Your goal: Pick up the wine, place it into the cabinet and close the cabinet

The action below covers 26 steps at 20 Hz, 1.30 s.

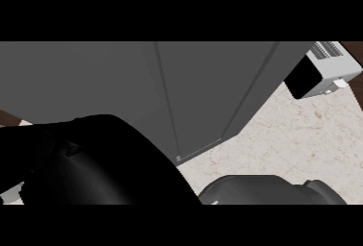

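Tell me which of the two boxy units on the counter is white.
The small appliance at the view's upper right, white with a black face; the large cabinet beside it is dark grey.

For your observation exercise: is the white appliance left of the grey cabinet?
No, the white appliance shows at the view's upper right, right of the grey cabinet.

Grey cabinet [212, 86], upright, upper-left.
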Tool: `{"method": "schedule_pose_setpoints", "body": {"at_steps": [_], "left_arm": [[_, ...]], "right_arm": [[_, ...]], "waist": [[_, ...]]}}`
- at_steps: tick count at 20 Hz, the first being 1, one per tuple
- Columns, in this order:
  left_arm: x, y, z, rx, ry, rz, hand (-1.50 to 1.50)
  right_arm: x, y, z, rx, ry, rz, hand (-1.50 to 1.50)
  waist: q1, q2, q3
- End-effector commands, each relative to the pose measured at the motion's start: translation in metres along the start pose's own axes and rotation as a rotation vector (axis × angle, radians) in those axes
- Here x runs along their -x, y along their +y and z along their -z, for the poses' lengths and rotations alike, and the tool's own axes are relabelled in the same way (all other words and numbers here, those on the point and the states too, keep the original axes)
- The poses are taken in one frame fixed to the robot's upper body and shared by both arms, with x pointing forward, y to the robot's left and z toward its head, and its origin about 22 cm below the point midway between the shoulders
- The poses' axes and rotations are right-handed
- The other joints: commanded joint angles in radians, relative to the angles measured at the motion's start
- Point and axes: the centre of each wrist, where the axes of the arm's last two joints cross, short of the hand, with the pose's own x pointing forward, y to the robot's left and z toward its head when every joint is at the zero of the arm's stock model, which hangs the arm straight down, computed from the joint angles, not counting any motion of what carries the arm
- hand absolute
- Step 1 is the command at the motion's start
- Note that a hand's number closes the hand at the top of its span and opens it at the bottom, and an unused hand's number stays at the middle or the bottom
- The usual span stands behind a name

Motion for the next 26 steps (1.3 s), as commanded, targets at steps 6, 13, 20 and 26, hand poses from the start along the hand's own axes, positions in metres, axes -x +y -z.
{"method": "schedule_pose_setpoints", "body": {"at_steps": [6,13,20,26], "left_arm": [[-0.02,0.033,-0.003,0.033,-0.022,0.009,1.5],[-0.023,0.036,-0.008,0.003,-0.033,0.0,1.5],[-0.033,0.04,0.003,0.016,-0.043,0.015,1.5],[-0.036,0.031,0.008,0.024,-0.054,0.015,1.5]], "right_arm": [[0.029,-0.016,0.085,0.175,0.048,-0.024,1.5],[0.064,-0.068,0.125,0.258,0.137,-0.018,1.5],[0.111,-0.107,0.122,0.322,0.179,-0.089,1.5],[0.148,-0.124,0.105,0.374,0.193,-0.156,1.5]], "waist": [[0.009,0.009,0.001],[-0.002,0.01,0.002],[-0.006,0.02,0.002],[0.0,0.03,0.002]]}}
